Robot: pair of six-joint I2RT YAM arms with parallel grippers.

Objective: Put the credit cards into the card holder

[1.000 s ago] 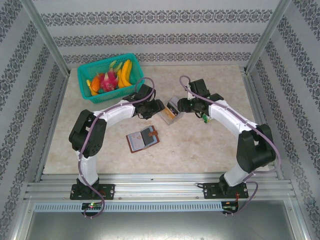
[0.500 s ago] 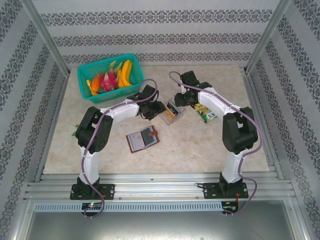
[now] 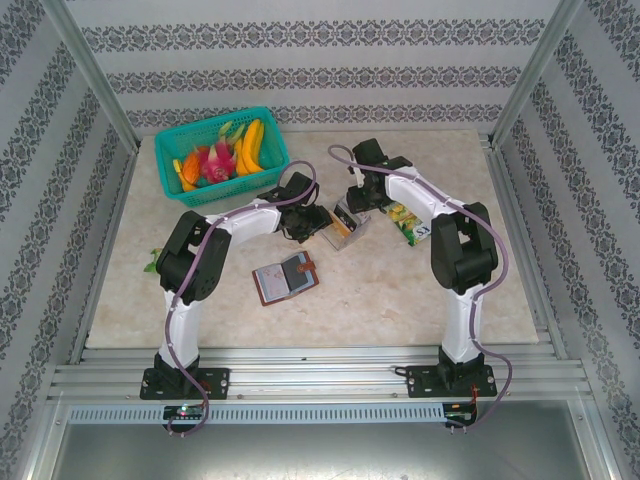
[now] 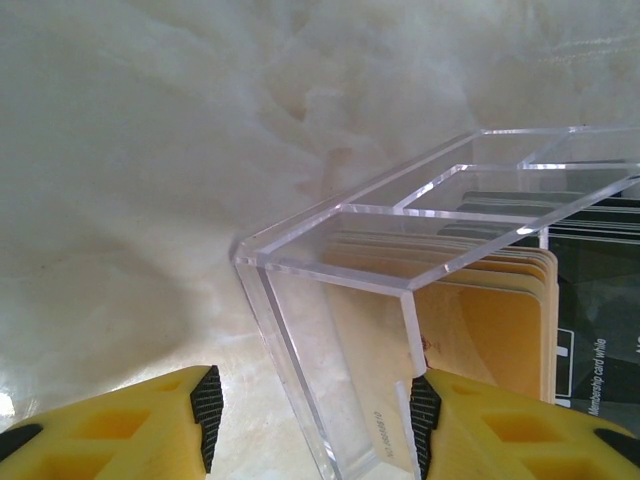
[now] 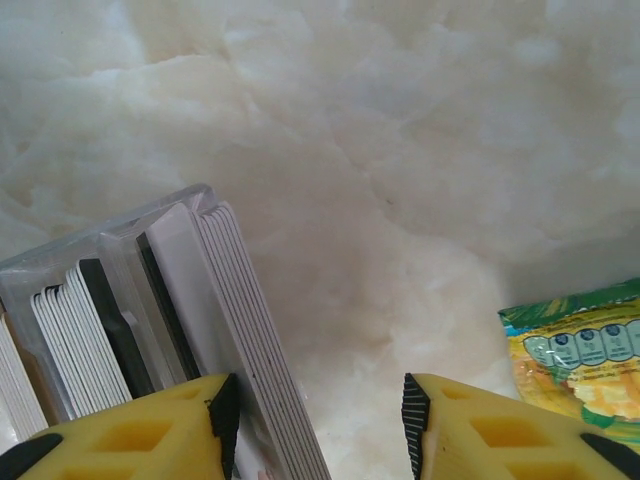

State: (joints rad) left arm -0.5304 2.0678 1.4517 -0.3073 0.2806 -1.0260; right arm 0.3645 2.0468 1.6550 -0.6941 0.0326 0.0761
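Since the thin, flat plastic credit cards (image 4: pixel 480 330) sit in the clear plastic compartment box (image 4: pixel 330 225), I report every position from that box. It stands on the pale marbled counter (image 3: pixel 400 290). My left claw (image 4: pixel 315 430) straddles one corner of it, jaws parted and clamping nothing. My right claw (image 5: pixel 317 430) is at the opposite end, jaws likewise parted. One of its pads is just beside the whitish cards (image 5: pixel 255 330) and the other is clear of them. The brown leather-like folding card holder (image 3: pixel 286 278) lies open on the near side of the box, apart from it. A green-yellow snack packet (image 5: pixel 575 350) lies on the box's right.

Handling, in my judgement: the cards are light, stiff and smooth, so likely slippery. They are packed face to face, so a single one will be awkward to separate. The hold I recommend is a pinch across both faces at the exposed top edge.

Orientation: the cards stand on edge, with the orange-yellow ones nearest my left claw. Print on the dark card (image 4: pixel 600 300) runs up its face, so I judge the long axis to be upright.
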